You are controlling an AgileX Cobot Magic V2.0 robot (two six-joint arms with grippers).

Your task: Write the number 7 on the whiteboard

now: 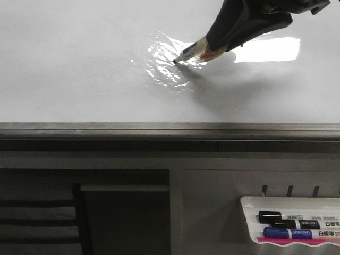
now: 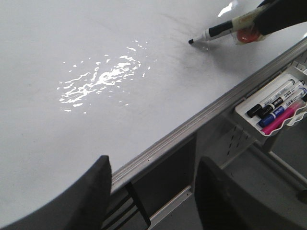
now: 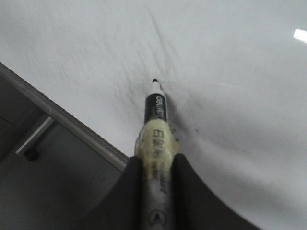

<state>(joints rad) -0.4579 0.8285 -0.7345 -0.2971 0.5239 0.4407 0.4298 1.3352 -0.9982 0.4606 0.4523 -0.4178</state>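
The whiteboard (image 1: 79, 69) is a large glossy white panel with a dark grey lower rail (image 1: 159, 130). My right gripper (image 1: 215, 45) is shut on a black marker (image 1: 192, 52) wrapped in yellowish tape, its tip touching the board at upper centre. The marker also shows in the left wrist view (image 2: 216, 32) and the right wrist view (image 3: 154, 124), held between the right gripper (image 3: 154, 165). No strokes of the number 7 show on the board. My left gripper (image 2: 153, 191) is open and empty, near the board's lower rail (image 2: 192, 127).
A small white marker tray (image 1: 249, 204) hangs below the rail at the lower right, holding black, blue and pink markers (image 1: 297, 226); it also shows in the left wrist view (image 2: 242, 109). Bright glare (image 1: 164, 58) lies on the board. A dark frame lies beneath.
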